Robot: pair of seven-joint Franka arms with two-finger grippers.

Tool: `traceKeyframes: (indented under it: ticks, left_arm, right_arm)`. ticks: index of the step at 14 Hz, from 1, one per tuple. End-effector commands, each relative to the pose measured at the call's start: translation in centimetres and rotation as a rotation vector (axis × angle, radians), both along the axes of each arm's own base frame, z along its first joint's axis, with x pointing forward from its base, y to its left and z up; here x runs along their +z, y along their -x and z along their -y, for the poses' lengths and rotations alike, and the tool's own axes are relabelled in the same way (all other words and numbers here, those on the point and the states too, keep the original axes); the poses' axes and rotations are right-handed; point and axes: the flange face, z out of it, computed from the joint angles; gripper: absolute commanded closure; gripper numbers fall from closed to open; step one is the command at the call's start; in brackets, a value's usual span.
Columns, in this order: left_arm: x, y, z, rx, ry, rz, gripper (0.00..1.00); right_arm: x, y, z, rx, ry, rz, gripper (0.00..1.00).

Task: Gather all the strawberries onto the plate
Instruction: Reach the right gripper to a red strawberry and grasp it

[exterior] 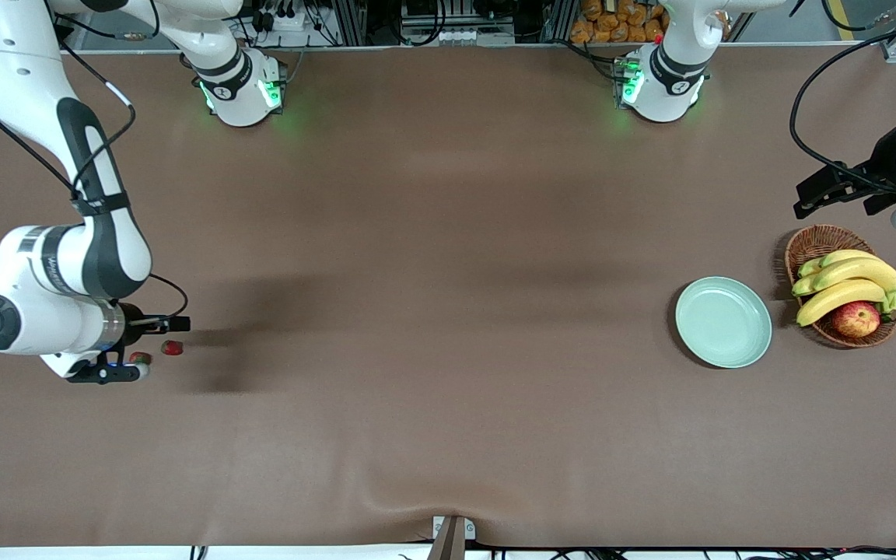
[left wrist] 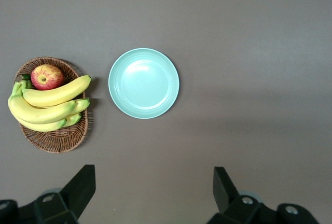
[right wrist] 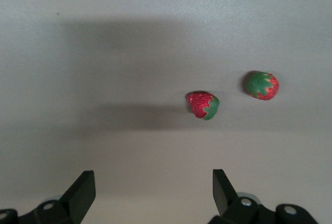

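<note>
Two strawberries lie on the brown table toward the right arm's end: a red one [exterior: 172, 348] [right wrist: 203, 105] and, beside it, one showing more of its green cap [exterior: 139, 358] [right wrist: 262, 85]. My right gripper [exterior: 159, 348] [right wrist: 154, 182] hangs open over them, holding nothing. The pale mint plate [exterior: 723, 321] [left wrist: 143, 83] sits empty toward the left arm's end. My left gripper [exterior: 841, 204] [left wrist: 154, 182] stands open and empty in the air, over the table beside the plate and the basket.
A wicker basket [exterior: 812, 247] [left wrist: 57, 138] holds bananas [exterior: 845, 284] and a red-yellow apple [exterior: 855, 318] right beside the plate. Brown tabletop stretches between the strawberries and the plate. The cloth bulges slightly at the front edge.
</note>
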Motion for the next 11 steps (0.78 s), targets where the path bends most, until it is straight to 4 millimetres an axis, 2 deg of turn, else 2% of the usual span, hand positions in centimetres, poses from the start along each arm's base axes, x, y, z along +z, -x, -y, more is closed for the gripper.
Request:
traceKeyframes:
  ticks: [1, 5, 11]
  left_arm:
    - [0.0, 0.1, 0.0, -0.01, 0.009, -0.01, 0.0]
    - [0.0, 0.1, 0.3, -0.014, 0.01, -0.01, 0.0]
    - [-0.2, 0.1, 0.3, -0.014, 0.01, -0.014, 0.0]
  right_arm:
    - [-2.6, 0.0, 1.4, 0.039, 0.0, 0.009, 0.0]
    - [-4.5, -0.6, 2.1, 0.064, 0.011, 0.052, 0.0]
    - [-6.0, -1.1, 2.5, 0.072, 0.025, 0.089, 0.0]
